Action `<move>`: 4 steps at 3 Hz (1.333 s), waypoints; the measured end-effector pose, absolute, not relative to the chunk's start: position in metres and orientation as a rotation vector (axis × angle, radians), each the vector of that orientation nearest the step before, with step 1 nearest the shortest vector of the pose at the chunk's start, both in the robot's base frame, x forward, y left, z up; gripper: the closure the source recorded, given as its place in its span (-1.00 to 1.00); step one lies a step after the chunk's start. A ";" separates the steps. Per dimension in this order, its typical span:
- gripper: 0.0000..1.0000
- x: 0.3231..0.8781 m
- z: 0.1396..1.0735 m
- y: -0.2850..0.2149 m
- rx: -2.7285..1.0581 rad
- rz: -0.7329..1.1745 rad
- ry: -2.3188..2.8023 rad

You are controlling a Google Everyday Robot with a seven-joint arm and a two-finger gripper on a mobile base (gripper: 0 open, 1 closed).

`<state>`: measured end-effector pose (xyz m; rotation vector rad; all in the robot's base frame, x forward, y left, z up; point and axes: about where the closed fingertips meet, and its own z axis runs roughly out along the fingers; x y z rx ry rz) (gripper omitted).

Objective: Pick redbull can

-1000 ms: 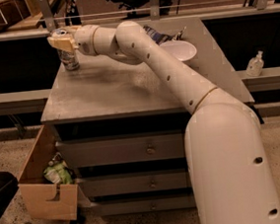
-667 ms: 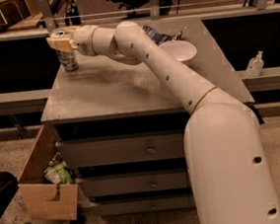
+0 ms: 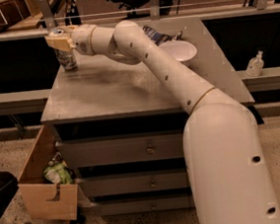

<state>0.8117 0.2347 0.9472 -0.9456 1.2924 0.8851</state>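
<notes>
1. Barely any change at the left end: the gripper [image 3: 59, 41] sits at the top of the redbull can [image 3: 66, 59] just as it did a second ago. The can stands at the same spot, on the far left corner of the table [image 3: 128, 90].
2. Reading: the reach looks done and the lift not begun. The can's base appears to rest on the table top. The gripper is clamped on the can.
3. Can upright: long axis vertical, shiny top facing up and showing just above the gripper, base down. The gripper meets it from the right, roughly level, across that axis.
4. The arm [image 3: 166, 72] runs from the can across the table toward the right foreground.
5. Further right, toward the far edge: dark blue snack bag [image 3: 153, 33], then white bowl [image 3: 178, 50] just beside it. Both are well apart from the can, so a straight-up lift should clear them.
</notes>
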 end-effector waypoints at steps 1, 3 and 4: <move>1.00 0.801 0.978 0.221 -0.961 0.918 1.231; 1.00 0.754 1.059 0.155 -1.063 0.903 1.121; 1.00 0.724 1.083 0.122 -1.136 0.885 1.088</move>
